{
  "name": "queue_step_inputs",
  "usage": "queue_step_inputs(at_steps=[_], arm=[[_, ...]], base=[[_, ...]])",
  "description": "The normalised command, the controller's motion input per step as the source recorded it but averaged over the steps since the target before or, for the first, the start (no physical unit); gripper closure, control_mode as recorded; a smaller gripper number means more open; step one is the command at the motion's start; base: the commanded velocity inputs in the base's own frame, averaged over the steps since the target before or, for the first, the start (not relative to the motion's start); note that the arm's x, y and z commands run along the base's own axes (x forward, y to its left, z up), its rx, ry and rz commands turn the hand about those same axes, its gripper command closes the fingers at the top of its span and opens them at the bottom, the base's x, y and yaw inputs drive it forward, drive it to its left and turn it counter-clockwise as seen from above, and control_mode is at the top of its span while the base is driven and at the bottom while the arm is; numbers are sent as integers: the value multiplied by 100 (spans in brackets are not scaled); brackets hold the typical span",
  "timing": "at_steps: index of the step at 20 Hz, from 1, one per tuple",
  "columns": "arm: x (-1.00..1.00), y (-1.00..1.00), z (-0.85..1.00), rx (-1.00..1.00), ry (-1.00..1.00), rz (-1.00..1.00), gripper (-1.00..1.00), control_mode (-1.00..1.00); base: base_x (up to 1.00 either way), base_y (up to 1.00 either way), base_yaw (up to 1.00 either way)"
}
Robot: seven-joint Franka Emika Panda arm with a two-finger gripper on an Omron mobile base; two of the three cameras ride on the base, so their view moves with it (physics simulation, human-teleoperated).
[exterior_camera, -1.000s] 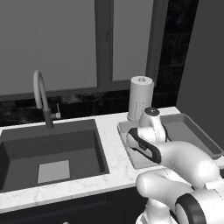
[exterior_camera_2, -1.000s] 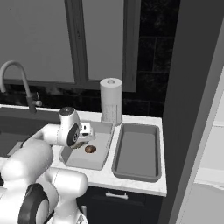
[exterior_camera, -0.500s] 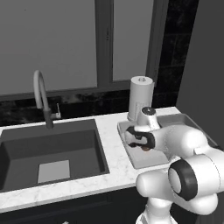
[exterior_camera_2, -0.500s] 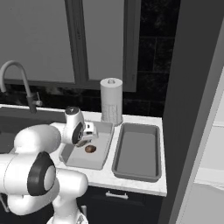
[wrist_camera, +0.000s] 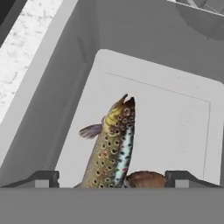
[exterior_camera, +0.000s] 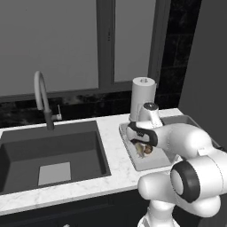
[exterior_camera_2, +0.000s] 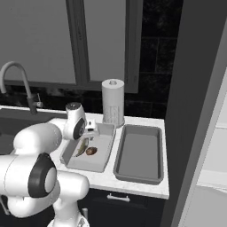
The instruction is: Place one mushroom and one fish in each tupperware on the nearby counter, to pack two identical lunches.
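A slim spotted olive fish (wrist_camera: 114, 140) lies on the floor of the left grey tupperware (wrist_camera: 175, 127), and a small brown mushroom (wrist_camera: 144, 179) sits beside its tail end. My gripper (wrist_camera: 111, 177) hovers just above them, open, its fingertips (wrist_camera: 43, 177) far apart on either side. From the right base view, the fish (exterior_camera_2: 81, 147) and mushroom (exterior_camera_2: 91, 151) rest together in the left tupperware (exterior_camera_2: 67, 154) under my gripper (exterior_camera_2: 88, 137). The right tupperware (exterior_camera_2: 135, 153) beside it holds nothing. In the left base view my gripper (exterior_camera: 142, 142) partly hides the fish in the tupperware (exterior_camera: 133, 160).
A white paper towel roll (exterior_camera_2: 112, 102) stands right behind the tupperwares. The dark sunken sink (exterior_camera: 53, 155) and curved faucet (exterior_camera: 42, 99) lie to the left in the white marbled counter (exterior_camera: 111, 137). A dark wall panel (exterior_camera_2: 195, 88) rises on the right.
The fish now lies in the left tupperware beside the mushroom. My arm has swung and the hand has turned above that tupperware.
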Motion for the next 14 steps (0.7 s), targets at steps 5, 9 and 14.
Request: queue_step_inputs(at_steps=[5,9,14], arm=[[-36,-2,38,0,-1,0,-100,-100],[-100,-29,66,0,-15,0,-100,-100],[-100,-16,57,0,-12,0,-100,-100]], base=[[0,0,0],[0,0,0],[0,0,0]])
